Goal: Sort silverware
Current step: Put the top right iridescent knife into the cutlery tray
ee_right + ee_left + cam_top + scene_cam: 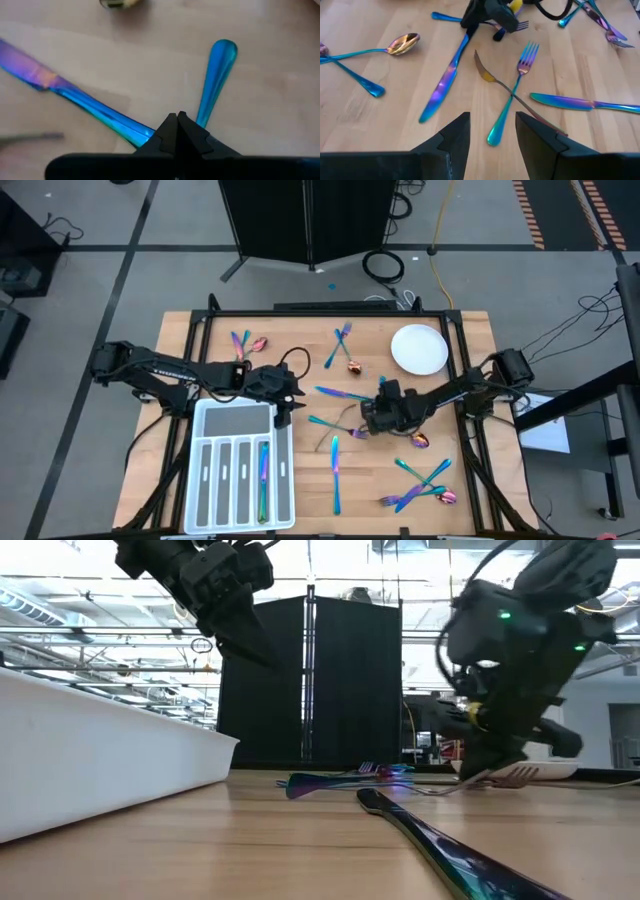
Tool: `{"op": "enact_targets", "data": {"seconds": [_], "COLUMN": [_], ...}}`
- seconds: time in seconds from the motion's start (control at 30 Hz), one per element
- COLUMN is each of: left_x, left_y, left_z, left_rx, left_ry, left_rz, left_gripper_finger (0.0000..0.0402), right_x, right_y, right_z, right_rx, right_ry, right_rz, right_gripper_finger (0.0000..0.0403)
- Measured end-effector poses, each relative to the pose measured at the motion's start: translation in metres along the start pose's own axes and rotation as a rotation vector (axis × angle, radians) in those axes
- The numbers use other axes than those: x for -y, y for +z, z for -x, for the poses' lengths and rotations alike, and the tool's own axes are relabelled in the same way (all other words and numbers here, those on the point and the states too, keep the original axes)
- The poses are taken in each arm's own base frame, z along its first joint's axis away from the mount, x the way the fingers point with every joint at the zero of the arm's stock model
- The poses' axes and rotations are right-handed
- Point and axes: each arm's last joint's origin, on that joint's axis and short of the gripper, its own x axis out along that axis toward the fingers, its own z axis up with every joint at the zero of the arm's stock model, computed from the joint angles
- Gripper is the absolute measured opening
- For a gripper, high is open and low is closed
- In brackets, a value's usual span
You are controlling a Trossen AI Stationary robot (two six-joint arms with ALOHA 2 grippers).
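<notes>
While shut, right end effector (pixel 177 119) touches fork (pixel 215 75).

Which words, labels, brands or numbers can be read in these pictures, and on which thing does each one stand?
None can be read. The left arm carries pale lettering in the high view, too small to read. The silverware, the white tray and the white plate show no text.

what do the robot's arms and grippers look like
Both arms are dark, near black, jointed, with black cables looping along them. The left arm has pale lettering on its link. The left gripper has two broad, dark, wedge-shaped fingers. The right gripper has dark fingers that taper to a point, and small green lights glow on the right arm's wrist.
</notes>
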Motion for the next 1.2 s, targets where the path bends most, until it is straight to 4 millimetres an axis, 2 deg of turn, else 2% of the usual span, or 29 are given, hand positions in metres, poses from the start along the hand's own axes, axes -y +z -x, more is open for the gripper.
{"op": "enact_targets", "data": {"seconds": [0.27,0.5,0.6,0.87,1.0,1.1,1.2], "left_x": [0.001,-0.001,-0.001,-0.001,-0.005,-0.013,-0.028], "left_y": [0.0,0.001,0.001,0.0,0.007,0.014,0.018], "left_z": [0.0,0.0,0.0,0.0,-0.002,-0.014,-0.037], "left_rx": [0.0,0.011,0.01,0.002,0.063,0.148,0.182], "left_ry": [-0.002,0.004,0.005,0.005,0.0,-0.092,-0.168], "left_rz": [-0.009,-0.027,-0.026,-0.048,-0.094,-0.144,-0.164], "left_gripper_finger": [0.0157,0.0157,0.0157,0.0157,0.0157,0.0157,0.0157], "right_x": [0.01,0.013,0.015,0.006,0.012,0.019,0.024], "right_y": [-0.021,-0.011,-0.007,-0.018,-0.022,-0.024,-0.029], "right_z": [0.029,0.061,0.068,0.076,0.072,0.067,0.063], "right_rx": [0.002,0.109,0.059,-0.114,-0.11,-0.137,-0.15], "right_ry": [-0.023,0.028,0.033,0.132,0.113,0.088,0.091], "right_rz": [-0.039,-0.053,-0.084,-0.061,-0.081,-0.107,-0.132], "right_gripper_finger": [0.0,0.0,0.0,0.0,0.0,0.0,0.0]}}
